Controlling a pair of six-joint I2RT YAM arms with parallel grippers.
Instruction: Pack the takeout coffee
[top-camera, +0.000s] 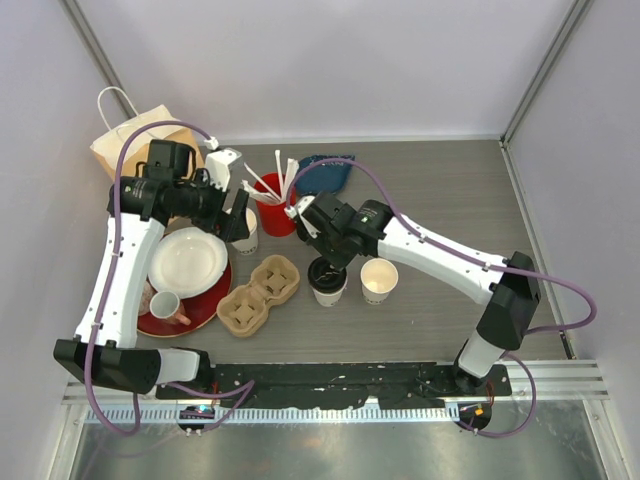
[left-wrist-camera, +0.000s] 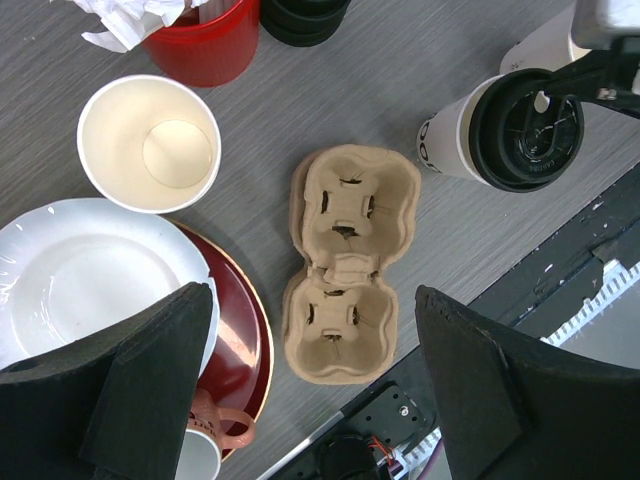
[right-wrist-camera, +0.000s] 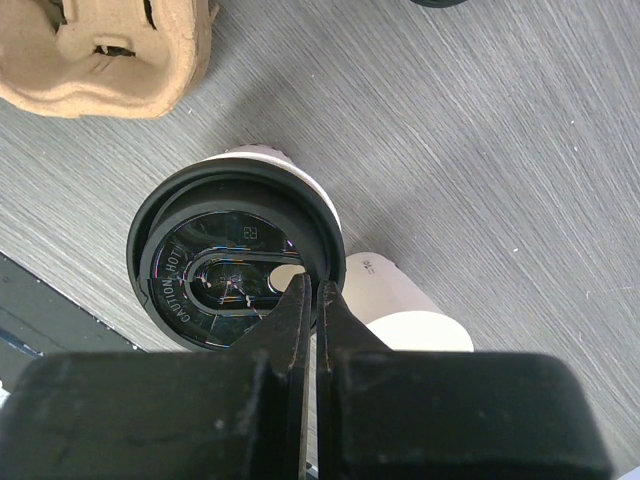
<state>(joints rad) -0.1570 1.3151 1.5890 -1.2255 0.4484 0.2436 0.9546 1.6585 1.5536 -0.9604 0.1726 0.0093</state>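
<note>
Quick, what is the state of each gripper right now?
Left gripper: jaws open, holding nothing.
Right gripper: jaws shut, tips at the black lid of a coffee cup; nothing seen between them.

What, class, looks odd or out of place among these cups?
Nothing spilled or damaged. The lidded cup is capped, but the open cup beside it and the open cup near the white plate have no lids.

I see the whole tabletop (top-camera: 450, 200) from above its near edge. Both wrist cameras face down, the right much nearer; they share the lidded cup (left-wrist-camera: 525, 130).
</note>
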